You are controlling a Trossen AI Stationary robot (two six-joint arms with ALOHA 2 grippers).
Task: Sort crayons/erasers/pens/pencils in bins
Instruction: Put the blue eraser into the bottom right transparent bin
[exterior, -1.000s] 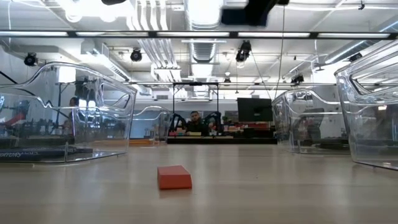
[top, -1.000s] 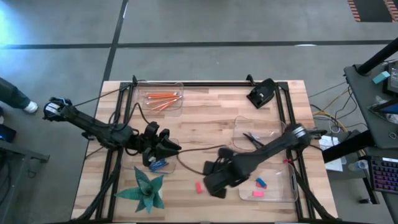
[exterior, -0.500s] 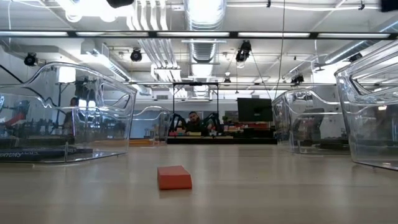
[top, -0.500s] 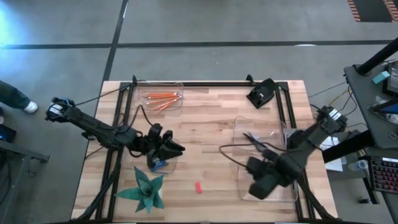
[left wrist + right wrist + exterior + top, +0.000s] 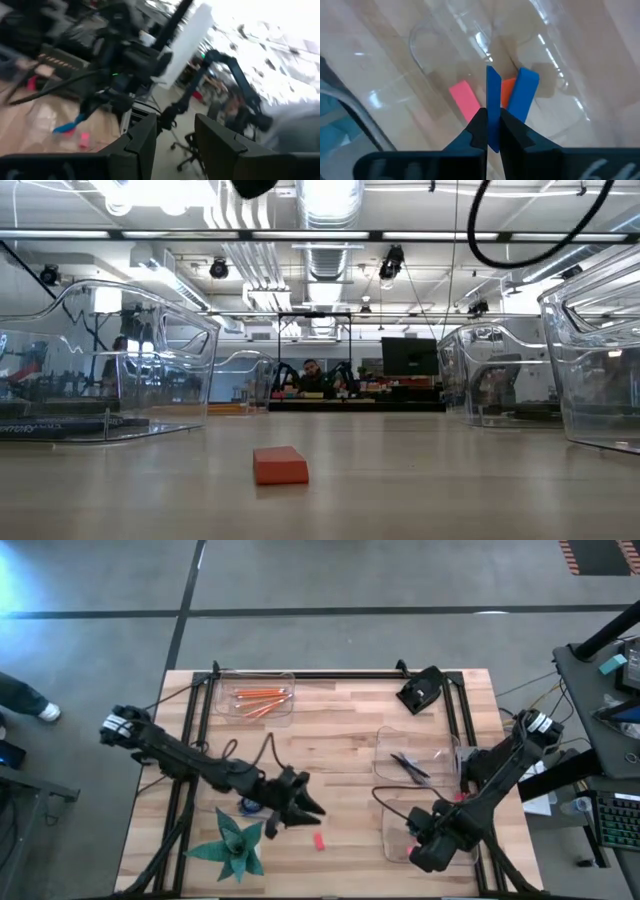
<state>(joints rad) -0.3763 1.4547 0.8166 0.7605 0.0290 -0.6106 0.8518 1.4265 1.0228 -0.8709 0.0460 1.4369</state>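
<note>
My right gripper [image 5: 492, 119] hangs over the near right bin [image 5: 392, 838], shut on a thin blue eraser [image 5: 493, 85]. On the floor of that bin [image 5: 427, 37] lie a pink eraser [image 5: 465, 97], a blue one [image 5: 526, 92] and an orange-red one [image 5: 508, 89]. A red eraser [image 5: 319, 841] lies flat on the bare table near the front; it also shows in the low view [image 5: 280, 465]. My left gripper [image 5: 303, 808] stands open just left of and beyond it, nearly level, with nothing between its fingers [image 5: 142, 142]. My right gripper pinches the blue eraser by its upper part [image 5: 493, 105] between its two fingers. The fingers come from above, pointing steeply down. The eraser shows edge-on, sticks out below the fingertips and hangs clear above the erasers in the bin.
A bin with orange pencils [image 5: 260, 698] stands at the far left, a bin with dark pens [image 5: 412, 766] at the right, and a bin with blue crayons [image 5: 250, 806] by my left gripper. A green leafy plant stands near the front left. A black mount [image 5: 420, 690] sits far right.
My right gripper has swung from the table's middle toward the right edge, sunk over the near right bin and rolled about, staying shut. My left gripper has gone toward the right and near edges and down, toward the red eraser, which has not moved.
</note>
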